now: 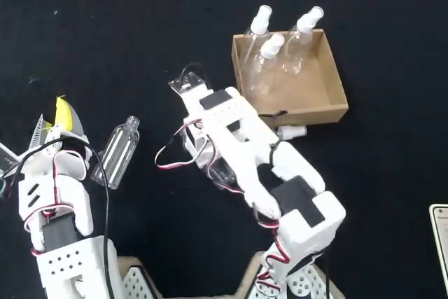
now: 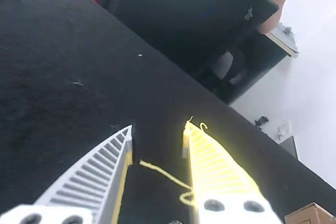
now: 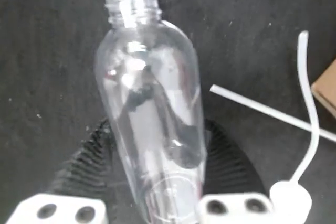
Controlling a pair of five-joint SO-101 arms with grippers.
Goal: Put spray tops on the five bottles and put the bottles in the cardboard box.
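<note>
A clear uncapped bottle (image 3: 149, 103) lies between the black fingers of my right gripper (image 3: 157, 129), which is opening over its lower body. In the high view that bottle (image 1: 221, 171) is mostly hidden under the right arm, left of the cardboard box (image 1: 329, 92). A second uncapped bottle (image 1: 119, 150) lies on the black table beside my left gripper (image 1: 52, 122), which is open and empty, as the left wrist view (image 2: 157, 128) confirms. Three bottles with white spray tops (image 1: 271, 45) lie in the box. A loose spray top (image 1: 290, 131) with its tube (image 3: 310, 108) lies by the box's front wall.
A straight white tube (image 3: 262, 108) lies on the table near the bottle at my right gripper. A corner of the box (image 3: 328, 90) shows past it. A white object (image 1: 441, 232) sits at the table's right edge. Dark furniture (image 2: 184, 19) stands beyond the table.
</note>
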